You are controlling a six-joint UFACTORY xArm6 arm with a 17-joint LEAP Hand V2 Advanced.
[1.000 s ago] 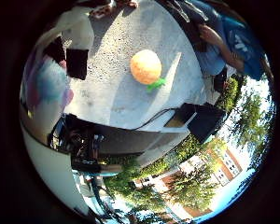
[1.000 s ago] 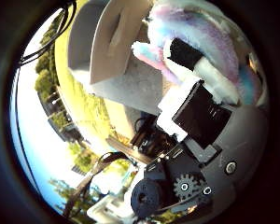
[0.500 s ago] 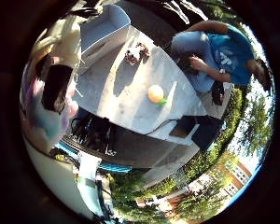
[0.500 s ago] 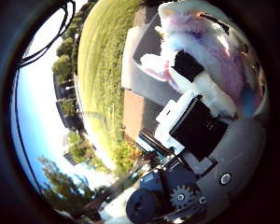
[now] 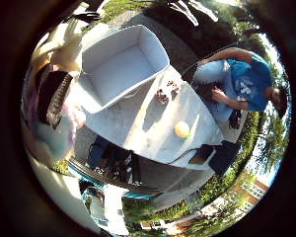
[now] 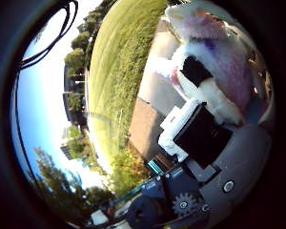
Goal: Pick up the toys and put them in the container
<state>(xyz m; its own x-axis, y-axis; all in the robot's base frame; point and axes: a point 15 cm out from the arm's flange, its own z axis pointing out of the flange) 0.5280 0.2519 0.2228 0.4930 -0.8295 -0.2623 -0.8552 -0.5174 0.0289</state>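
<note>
My right hand point(image 6: 212, 134) is shut on a pastel pink, white and blue plush toy point(image 6: 217, 43), which lies close against the palm with a black finger point(image 6: 193, 69) curled over it. The little finger side palm view shows a grey table point(image 5: 138, 123) far below. On it stands an open white container point(image 5: 123, 64). An orange ball toy point(image 5: 182, 129) with a green bit lies on the table away from the container. Two small dark toys lie between the ball and the container. The plush also shows beside a finger in the little finger side palm view point(image 5: 47, 138).
A black box point(image 5: 223, 156) sits by the table's corner, and dark gear point(image 5: 113, 163) stands along its edge. The thumb side palm view shows a lawn point(image 6: 124, 67), trees point(image 6: 62, 176) and part of the table point(image 6: 157, 91).
The hand has risen with the plush held in it, so the table and ball look smaller. The white container has come into view.
</note>
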